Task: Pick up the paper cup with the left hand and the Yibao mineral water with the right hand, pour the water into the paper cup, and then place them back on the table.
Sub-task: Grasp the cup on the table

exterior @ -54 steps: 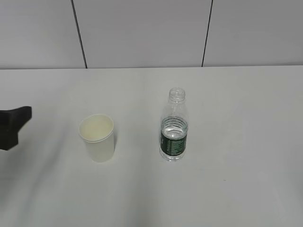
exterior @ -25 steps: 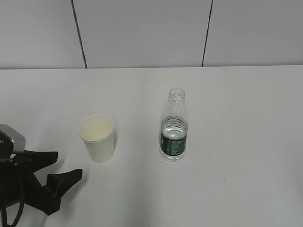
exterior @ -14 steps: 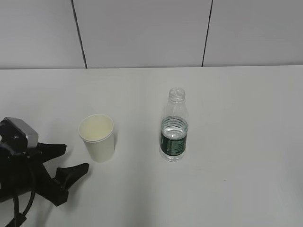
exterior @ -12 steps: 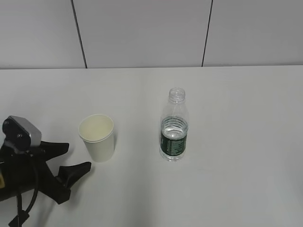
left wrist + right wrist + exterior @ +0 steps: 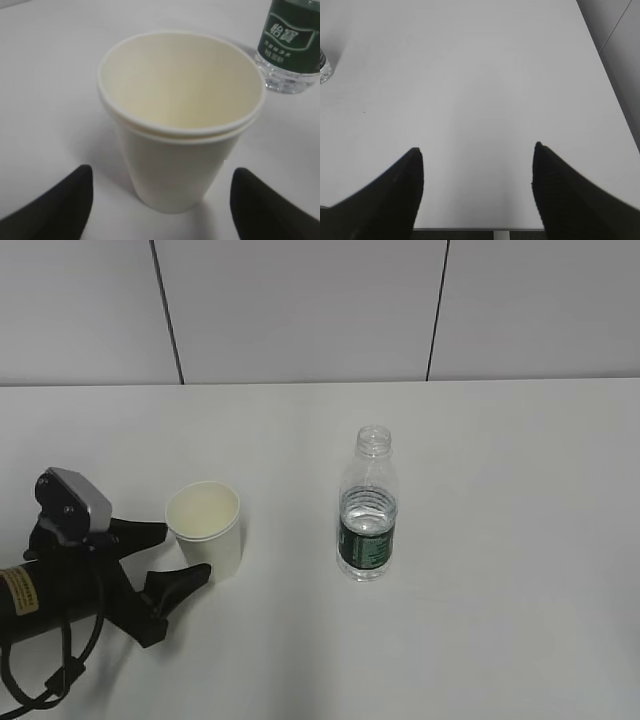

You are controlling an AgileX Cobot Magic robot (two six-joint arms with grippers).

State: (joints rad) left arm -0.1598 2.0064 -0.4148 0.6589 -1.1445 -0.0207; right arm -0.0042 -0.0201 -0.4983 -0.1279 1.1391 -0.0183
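Note:
The off-white paper cup [image 5: 206,529] stands upright on the white table [image 5: 500,490]; in the left wrist view the paper cup [image 5: 180,120] fills the middle. My left gripper [image 5: 182,554] is open, its fingertips just left of the cup and either side of its base, not touching it [image 5: 162,177]. The Yibao mineral water bottle [image 5: 368,508], capless and part full, stands upright right of the cup; its green label shows in the left wrist view [image 5: 292,35] and its base edge in the right wrist view [image 5: 324,67]. My right gripper [image 5: 477,150] is open and empty, out of the exterior view.
A grey panelled wall [image 5: 300,310] runs behind the table. The table's right edge [image 5: 605,70] and near edge [image 5: 480,229] show in the right wrist view, with a grey panelled wall beyond the right edge.
My left arm has come in from the left edge and moved right and down toward the cup, jaws open. The cup and the bottle have not moved.

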